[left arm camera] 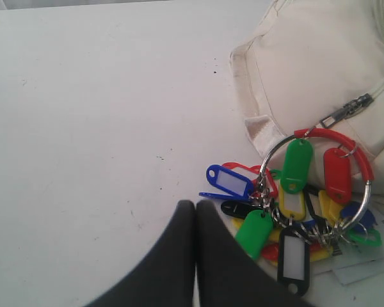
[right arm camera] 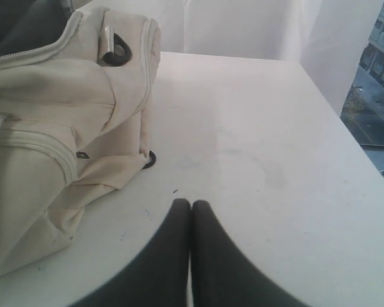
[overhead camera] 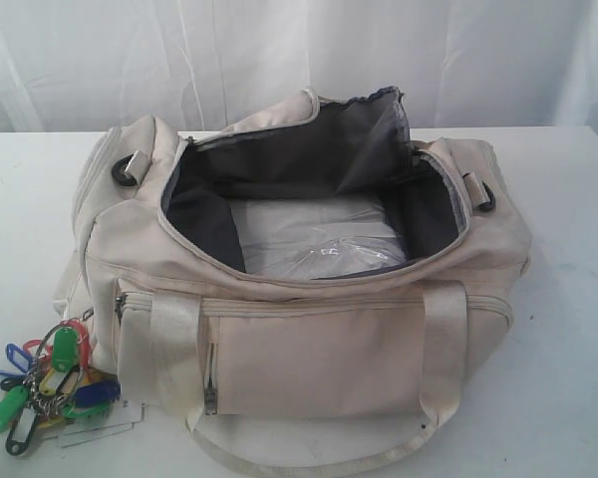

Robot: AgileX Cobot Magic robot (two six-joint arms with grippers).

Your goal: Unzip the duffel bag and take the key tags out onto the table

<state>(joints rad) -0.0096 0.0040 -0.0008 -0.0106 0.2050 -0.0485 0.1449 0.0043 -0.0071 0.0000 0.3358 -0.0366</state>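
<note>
The cream duffel bag (overhead camera: pixel 309 329) stands on the white table (overhead camera: pixel 568 329) with its top zipper open, showing dark grey lining and a clear plastic packet (overhead camera: pixel 314 244) inside. The key tags (overhead camera: pixel 45 383), a bunch in green, blue, yellow, red and black on a metal ring, lie on the table against the bag's left end (left arm camera: pixel 320 96). In the left wrist view the key tags (left arm camera: pixel 294 204) rest just beside my left gripper (left arm camera: pixel 194 206), which is shut and empty. My right gripper (right arm camera: pixel 191 204) is shut and empty above bare table by the bag's right end (right arm camera: pixel 64 128). Neither gripper shows in the exterior view.
A white paper label (left arm camera: pixel 365 265) lies under the key tags. The bag's webbing strap (overhead camera: pixel 309 453) loops onto the table at the front. A white curtain (overhead camera: pixel 279 50) hangs behind the table. The table's right edge (right arm camera: pixel 345 134) runs beside a window.
</note>
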